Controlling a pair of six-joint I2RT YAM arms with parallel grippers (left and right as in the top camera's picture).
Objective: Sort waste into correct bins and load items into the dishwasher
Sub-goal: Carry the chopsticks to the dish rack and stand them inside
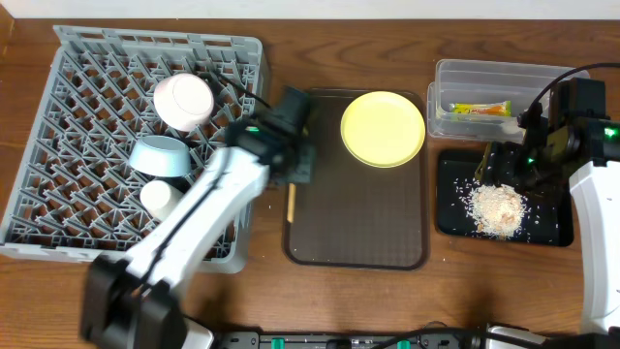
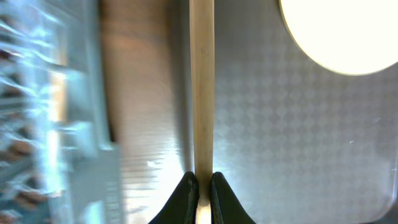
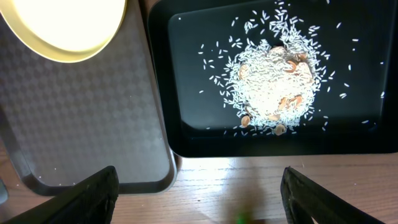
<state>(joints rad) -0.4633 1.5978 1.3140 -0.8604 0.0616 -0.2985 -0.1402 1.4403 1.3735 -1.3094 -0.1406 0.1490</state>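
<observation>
Left gripper first: we see its jaws closed tight around the middle of the wooden chopsticks (whether one stick or a pair pressed together, we cannot tell). The wood runs both ways from the fingertips along the left edge of the brown tray, between the dish rack and the yellow plate. The wood is lifted clear of the tray.

The plate lies flat on the far right part of the brown tray. In the rack, at the left of the table, we find the white bowl, the blue bowl just near of it, and the white cup nearer still.

At the far right stands the clear tub with the snack wrapper inside. Just near of the tub lies the black tray, holding a heap of rice crumbs with loose grains scattered around it.

The right gripper hangs over the left part of the black tray, jaws spread wide with nothing between them.
</observation>
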